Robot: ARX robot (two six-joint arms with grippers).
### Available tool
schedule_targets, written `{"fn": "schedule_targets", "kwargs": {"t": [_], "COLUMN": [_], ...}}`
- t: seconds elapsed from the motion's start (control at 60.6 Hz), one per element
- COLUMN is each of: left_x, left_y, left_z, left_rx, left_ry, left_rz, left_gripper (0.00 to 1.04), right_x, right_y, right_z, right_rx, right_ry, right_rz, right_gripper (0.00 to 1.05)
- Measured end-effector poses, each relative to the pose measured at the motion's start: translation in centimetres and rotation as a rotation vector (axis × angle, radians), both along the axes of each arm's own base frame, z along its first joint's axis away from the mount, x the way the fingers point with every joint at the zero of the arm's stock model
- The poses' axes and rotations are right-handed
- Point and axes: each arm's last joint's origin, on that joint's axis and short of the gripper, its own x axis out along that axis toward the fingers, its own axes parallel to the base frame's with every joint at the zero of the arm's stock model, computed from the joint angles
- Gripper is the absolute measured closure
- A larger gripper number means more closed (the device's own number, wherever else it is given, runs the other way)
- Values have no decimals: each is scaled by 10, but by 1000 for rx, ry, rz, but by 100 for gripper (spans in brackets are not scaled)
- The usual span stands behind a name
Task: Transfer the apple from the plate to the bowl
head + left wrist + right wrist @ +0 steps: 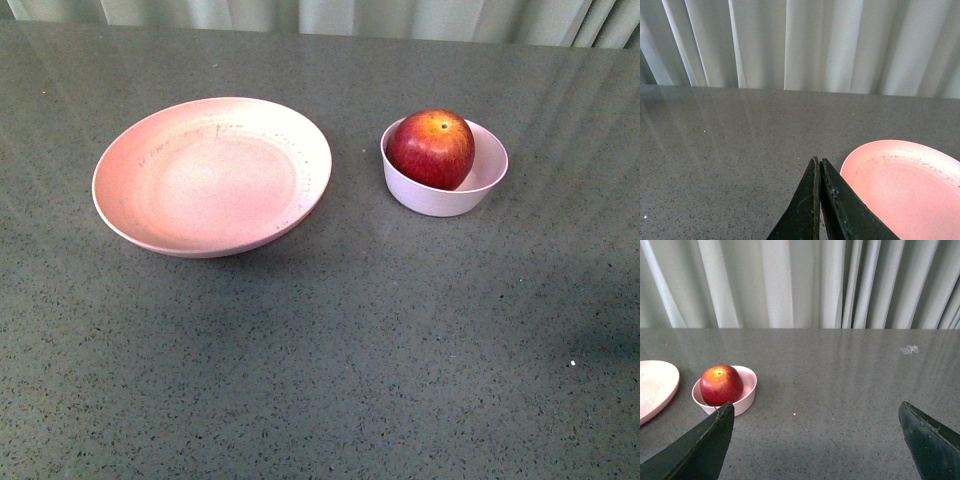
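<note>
Deep red apple [431, 148] is sitting inside the bowl [470, 190], leaning toward the side nearest the plate [150, 215], stem dimple facing up. It is resting on the bowl wall, not on the table, so I'm judging the transfer as done. Plate is lying bare just beside the bowl, not touching it, on the grey speckled tabletop [320, 360]. Neither arm is showing in the front view. Left gripper [818, 162] is hanging with its jaws pressed together, holding nothing, tips pointing past the plate rim. Right gripper [815, 412] is standing spread wide, nothing between the fingers, apple and bowl well ahead of it; that reads as released and backed clear. No brands, labels or writing are showing on anything. Pale curtain [790, 285] is hanging behind the table.
</note>
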Motion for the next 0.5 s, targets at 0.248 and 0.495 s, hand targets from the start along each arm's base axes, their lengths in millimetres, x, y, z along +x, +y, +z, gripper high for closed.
{"fn": "schedule_targets", "kwargs": {"t": [0.248,0.495], "left_x": [-28,-44], "left_y": [9,9], "left_z": [0,2], "left_rx": [0,0], "left_ry": [2,-3], "left_rz": [24,23], "left_gripper": [103,103], "right_x": [0,0], "right_y": [0,0], "right_z": [0,0], "right_rx": [0,0], "right_ry": [0,0], "right_rz": [0,0], "right_gripper": [9,9]}}
